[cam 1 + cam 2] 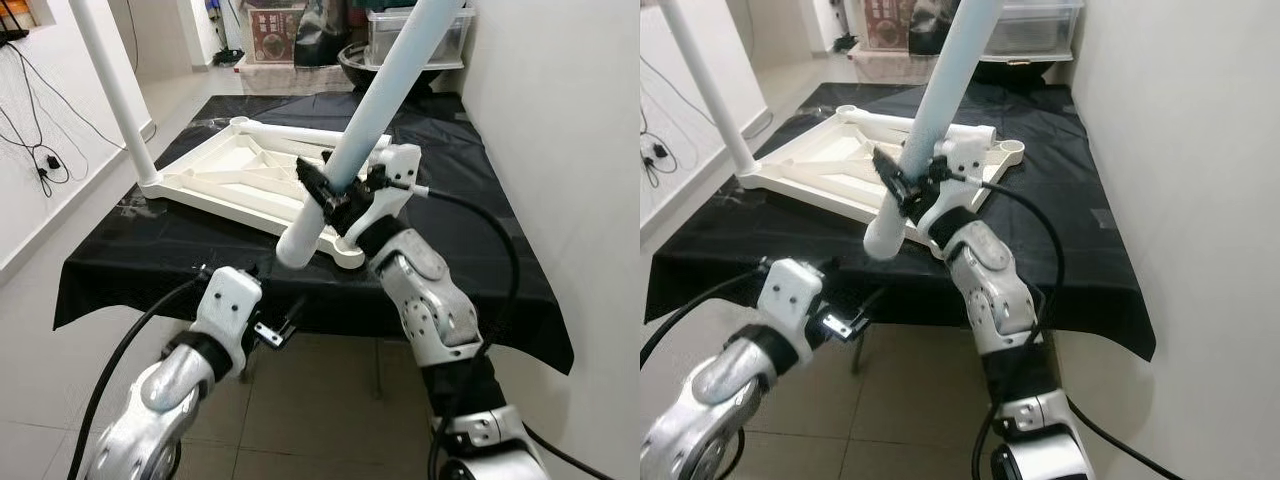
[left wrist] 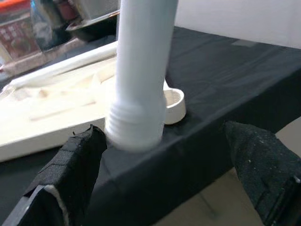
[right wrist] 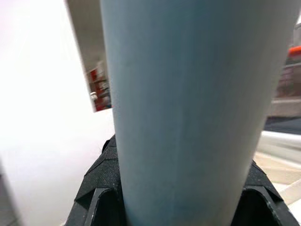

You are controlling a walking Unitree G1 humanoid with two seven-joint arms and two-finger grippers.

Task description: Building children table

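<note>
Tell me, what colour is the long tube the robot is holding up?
Pale blue; the tube, held in the right pincer, shows best in the left eye view.

1. The leg [image 1: 370,120] is cut by the top edge.
2. The socket [image 1: 350,248] is partly hidden behind the leg's end.
3. The box [image 1: 415,35] label, upper centre, is too blurred to read.

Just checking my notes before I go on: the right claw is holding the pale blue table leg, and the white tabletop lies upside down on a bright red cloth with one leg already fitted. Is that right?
Not quite: the cloth is black, not red, as the left eye view shows. The rest stands: the right claw grips the pale blue plastic table leg, and the white plastic tabletop lies upside down with one white leg already fitted.
</note>
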